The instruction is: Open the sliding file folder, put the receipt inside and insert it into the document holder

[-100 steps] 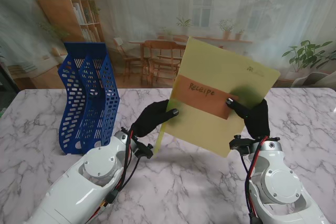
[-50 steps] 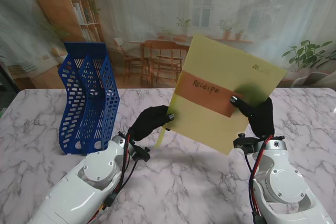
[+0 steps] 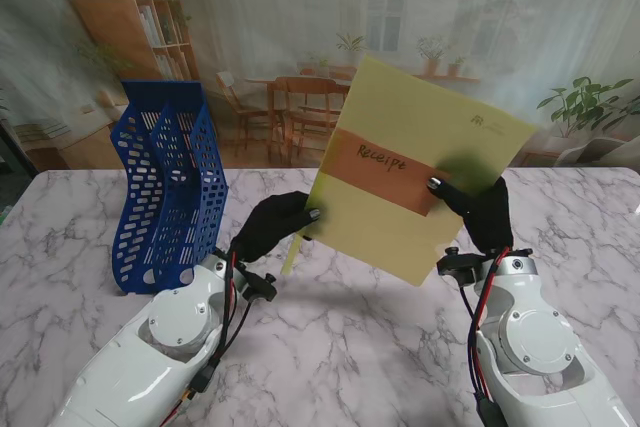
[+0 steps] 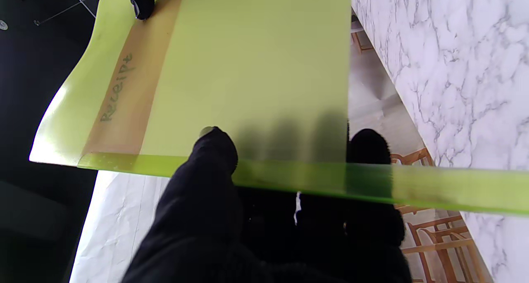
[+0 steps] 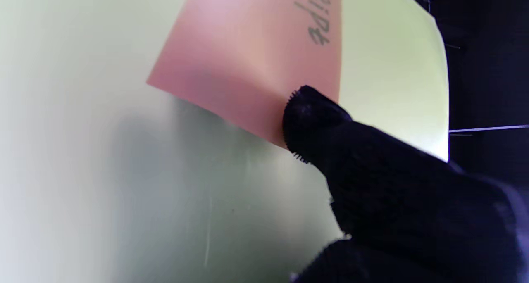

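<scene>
A translucent yellow-green file folder (image 3: pixel 430 137) is held upright and tilted above the table's middle. An orange receipt (image 3: pixel 385 169) with handwriting shows inside it as a band (image 4: pixel 124 89) (image 5: pixel 256 55). My left hand (image 3: pixel 275 227), in a black glove, pinches the folder's near left edge (image 4: pixel 264 109), thumb on the front, fingers behind. The right hand (image 3: pixel 478 209) grips the right edge with its thumb (image 5: pixel 310 113) pressed on the receipt's end. The blue perforated document holder (image 3: pixel 165 182) stands upright on the table's left.
White marble table top (image 3: pixel 350 347) runs under both arms, and its far edge meets a printed room backdrop (image 3: pixel 300 47). The folder's green spine (image 4: pixel 434 184) juts out past my left hand's fingers.
The folder has shifted left toward the document holder with both hands on it. The left hand moved left and slightly farther, and the right hand followed.
</scene>
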`<control>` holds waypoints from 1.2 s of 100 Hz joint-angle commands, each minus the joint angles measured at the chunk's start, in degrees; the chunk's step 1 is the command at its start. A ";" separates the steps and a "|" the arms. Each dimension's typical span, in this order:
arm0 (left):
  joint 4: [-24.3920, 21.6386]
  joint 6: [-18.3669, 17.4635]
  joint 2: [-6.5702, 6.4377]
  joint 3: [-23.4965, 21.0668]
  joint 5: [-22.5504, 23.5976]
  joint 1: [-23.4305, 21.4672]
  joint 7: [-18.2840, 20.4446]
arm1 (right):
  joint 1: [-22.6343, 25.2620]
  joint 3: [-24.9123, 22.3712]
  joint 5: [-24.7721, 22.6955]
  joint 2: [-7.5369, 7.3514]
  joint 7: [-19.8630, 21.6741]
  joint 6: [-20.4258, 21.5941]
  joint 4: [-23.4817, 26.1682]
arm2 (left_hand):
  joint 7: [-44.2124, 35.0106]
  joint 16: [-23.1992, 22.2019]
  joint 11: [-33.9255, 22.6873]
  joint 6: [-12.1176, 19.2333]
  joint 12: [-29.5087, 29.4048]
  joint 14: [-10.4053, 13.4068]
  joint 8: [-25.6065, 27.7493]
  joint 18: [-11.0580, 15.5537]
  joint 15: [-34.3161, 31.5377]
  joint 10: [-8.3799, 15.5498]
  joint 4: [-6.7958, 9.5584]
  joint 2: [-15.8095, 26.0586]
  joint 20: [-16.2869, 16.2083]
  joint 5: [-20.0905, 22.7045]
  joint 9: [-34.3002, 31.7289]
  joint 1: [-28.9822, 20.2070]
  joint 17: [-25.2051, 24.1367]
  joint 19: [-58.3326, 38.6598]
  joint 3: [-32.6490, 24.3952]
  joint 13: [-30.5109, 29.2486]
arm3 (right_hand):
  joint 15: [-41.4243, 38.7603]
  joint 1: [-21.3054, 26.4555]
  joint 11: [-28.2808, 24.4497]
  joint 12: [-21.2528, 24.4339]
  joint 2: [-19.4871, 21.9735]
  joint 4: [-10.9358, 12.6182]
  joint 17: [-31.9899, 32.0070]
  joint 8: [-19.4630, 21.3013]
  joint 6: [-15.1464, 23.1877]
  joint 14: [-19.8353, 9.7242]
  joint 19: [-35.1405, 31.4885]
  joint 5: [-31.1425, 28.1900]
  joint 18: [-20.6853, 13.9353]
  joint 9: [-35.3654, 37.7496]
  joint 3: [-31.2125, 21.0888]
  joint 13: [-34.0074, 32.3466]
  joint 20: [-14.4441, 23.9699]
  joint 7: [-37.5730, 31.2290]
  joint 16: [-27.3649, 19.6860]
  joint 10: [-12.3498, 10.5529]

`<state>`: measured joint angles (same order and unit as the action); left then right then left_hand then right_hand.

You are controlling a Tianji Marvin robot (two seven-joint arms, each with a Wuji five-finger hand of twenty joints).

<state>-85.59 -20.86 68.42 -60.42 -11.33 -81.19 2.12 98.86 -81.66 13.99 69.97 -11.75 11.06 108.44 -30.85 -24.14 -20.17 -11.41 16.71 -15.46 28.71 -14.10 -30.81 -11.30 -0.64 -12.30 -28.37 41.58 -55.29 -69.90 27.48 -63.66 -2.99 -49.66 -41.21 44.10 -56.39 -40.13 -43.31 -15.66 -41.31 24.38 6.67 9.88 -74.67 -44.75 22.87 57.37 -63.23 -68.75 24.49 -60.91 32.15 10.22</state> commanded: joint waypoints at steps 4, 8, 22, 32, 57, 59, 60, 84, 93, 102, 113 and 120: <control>-0.89 -0.37 -0.45 -0.62 0.12 -0.28 1.23 | -0.07 0.12 -0.24 -0.04 0.25 -0.64 -0.19 | -0.66 -0.53 0.38 1.57 -0.34 -0.98 -1.50 1.31 -0.98 -0.22 0.75 2.33 0.39 0.56 0.26 -4.03 -0.74 -0.82 -0.53 0.41 | -8.71 3.32 -2.13 -0.39 4.26 1.39 0.12 2.82 7.28 -3.65 -1.34 -2.76 -1.80 -0.77 -2.97 -1.74 -0.67 -6.34 1.29 -0.49; -1.02 -0.34 -0.52 -0.97 -0.06 -0.50 1.46 | -0.03 0.02 -0.27 -0.03 0.16 -0.63 -0.12 | -0.25 -0.47 0.58 1.30 -0.43 -1.15 -1.75 1.12 -0.75 -0.56 0.68 2.28 0.51 0.14 0.68 -3.95 -1.11 -0.53 -0.28 0.77 | -8.73 3.32 -2.13 -0.40 4.29 1.38 0.13 2.84 7.28 -3.66 -1.34 -2.77 -1.78 -0.77 -2.96 -1.73 -0.65 -6.32 1.29 -0.49; -1.02 -0.60 -0.77 -1.72 -0.21 -0.89 2.17 | 0.18 -0.31 -0.50 0.00 -0.08 -0.40 0.01 | 1.19 -0.38 1.30 1.48 -0.63 -1.35 -2.06 1.19 -0.09 -0.58 0.95 1.66 0.78 -1.69 2.82 -3.46 -2.35 0.29 0.17 2.19 | -8.83 3.33 -2.10 -0.43 4.46 1.38 0.19 2.92 7.30 -3.75 -1.33 -2.77 -1.80 -0.76 -2.81 -1.71 -0.61 -6.28 1.27 -0.50; -0.95 -0.75 -0.87 -1.98 -0.29 -0.97 2.53 | 0.21 -0.27 -0.76 0.04 -0.35 -0.58 0.21 | 1.78 -0.71 1.57 2.29 -0.62 -1.51 -0.08 1.17 0.32 -1.31 1.57 0.86 0.90 -3.05 4.80 -2.93 -3.22 1.13 0.10 3.36 | -8.85 3.31 -2.09 -0.43 4.47 1.39 0.16 2.93 7.30 -3.75 -1.34 -2.77 -1.75 -0.76 -2.76 -1.71 -0.59 -6.26 1.25 -0.50; -0.82 -0.92 -0.82 -2.04 -0.53 -0.69 2.52 | 0.36 -0.12 -1.06 0.10 -0.79 -1.16 0.71 | -9.50 -2.63 -1.11 3.88 1.36 -1.60 8.01 1.18 -1.60 -0.70 1.46 0.28 -0.12 -4.70 3.54 -2.79 -2.16 -0.44 -0.52 1.83 | -8.85 3.31 -2.06 -0.44 4.60 1.41 0.29 2.96 7.25 -3.62 -1.26 -2.72 -1.71 -0.78 -2.62 -1.60 -0.57 -6.24 1.20 -0.45; -0.78 -1.04 -0.80 -1.97 -0.42 -0.64 2.41 | 0.37 -0.10 -1.08 0.11 -0.82 -1.22 0.74 | -9.69 -2.68 -1.19 3.81 1.47 -1.55 7.82 1.24 -1.74 -0.61 1.47 0.29 -0.16 -4.54 3.26 -2.88 -1.94 -0.56 -0.54 1.55 | -8.85 3.31 -2.05 -0.44 4.60 1.41 0.26 2.96 7.25 -3.62 -1.28 -2.72 -1.67 -0.78 -2.61 -1.59 -0.56 -6.24 1.20 -0.45; -0.76 -1.09 -0.79 -1.93 -0.36 -0.62 2.35 | 0.38 -0.10 -1.09 0.11 -0.84 -1.25 0.75 | -9.83 -2.74 -1.28 3.77 1.63 -1.39 7.63 1.43 -1.87 -0.55 1.48 0.32 -0.19 -4.39 3.00 -2.92 -1.65 -0.73 -0.55 1.30 | -8.86 3.30 -2.05 -0.44 4.60 1.41 0.25 2.96 7.25 -3.62 -1.28 -2.72 -1.65 -0.78 -2.60 -1.59 -0.56 -6.24 1.20 -0.45; -0.37 -0.73 -0.54 -2.13 2.46 -0.40 0.19 | 0.62 -0.49 -3.59 -0.30 0.11 -0.59 0.29 | -10.95 -3.08 -0.94 2.76 1.67 -1.05 2.77 0.36 -2.90 -0.41 1.43 0.31 -0.35 -1.52 -0.48 -2.63 -0.19 -2.76 -0.25 -1.11 | -9.26 3.43 -1.86 -0.51 4.17 1.48 0.20 2.91 6.88 -3.13 -1.40 -3.02 -1.30 -0.42 -2.86 -1.85 -0.44 -6.08 1.29 0.02; -0.54 -0.48 -0.82 -2.64 3.75 -0.41 0.46 | 0.86 -0.72 -5.97 -0.65 0.80 -0.03 0.08 | -10.82 -3.11 -0.83 2.75 1.39 -1.38 2.26 -0.22 -2.86 -0.14 1.56 0.43 -0.52 -1.17 -0.67 -2.38 -1.00 -2.92 -0.24 -0.61 | -9.49 3.43 -1.70 -0.60 3.99 1.48 0.09 2.88 6.83 -2.92 -1.42 -3.32 -1.11 -0.16 -3.08 -2.10 -0.41 -5.89 1.34 0.13; -0.84 -0.53 -1.07 -2.78 4.50 -0.32 0.91 | 0.85 -0.78 -8.21 -0.97 1.42 0.46 -0.36 | -10.69 -3.24 -0.91 2.67 1.32 -1.35 1.90 -0.25 -3.15 -0.17 1.59 0.52 -0.73 -0.76 -1.16 -2.08 -0.89 -3.31 -0.15 -0.80 | -9.63 3.44 -1.58 -0.72 3.79 1.46 -0.04 2.94 6.68 -2.79 -1.48 -3.64 -1.07 0.13 -3.24 -2.25 -0.38 -5.79 1.37 0.27; -1.06 -0.63 -1.17 -2.56 4.73 0.02 1.23 | 0.46 -0.46 -11.31 -1.19 1.40 1.13 -1.37 | -10.47 -3.43 -1.06 2.34 1.31 -1.61 1.53 -0.55 -3.61 -0.37 1.59 0.78 -1.03 -0.38 -1.75 -1.79 -0.64 -3.90 -0.09 -1.19 | -9.72 3.42 -1.39 -0.87 3.58 1.43 -0.23 3.07 6.51 -2.67 -1.57 -3.97 -0.88 0.45 -3.46 -2.40 -0.36 -5.66 1.38 0.40; -1.18 -0.63 -1.18 -2.37 4.74 0.22 1.31 | 0.17 -0.28 -12.84 -1.33 1.44 1.44 -2.09 | -10.28 -3.50 -1.05 2.11 1.29 -1.74 1.34 -0.62 -3.77 -0.52 1.53 1.09 -1.13 -0.33 -1.90 -1.61 -0.69 -4.08 -0.01 -1.23 | -9.79 3.45 -1.32 -0.96 3.50 1.43 -0.29 3.14 6.53 -2.59 -1.60 -4.11 -0.79 0.63 -3.57 -2.50 -0.35 -5.58 1.40 0.49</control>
<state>-86.17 -21.48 67.18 -63.09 -6.49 -81.58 2.59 99.12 -82.34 1.21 68.81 -10.43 12.42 107.49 -37.49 -26.88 -21.30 -11.74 18.45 -16.34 30.04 -15.53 -32.49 -12.58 -0.64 -12.84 -28.37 38.02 -55.30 -69.84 26.55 -64.34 -2.29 -49.48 -44.24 44.06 -56.40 -40.15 -43.31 -16.37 -41.12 24.38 6.70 9.76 -74.77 -44.71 22.87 57.72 -62.27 -68.90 24.49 -60.93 32.15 10.30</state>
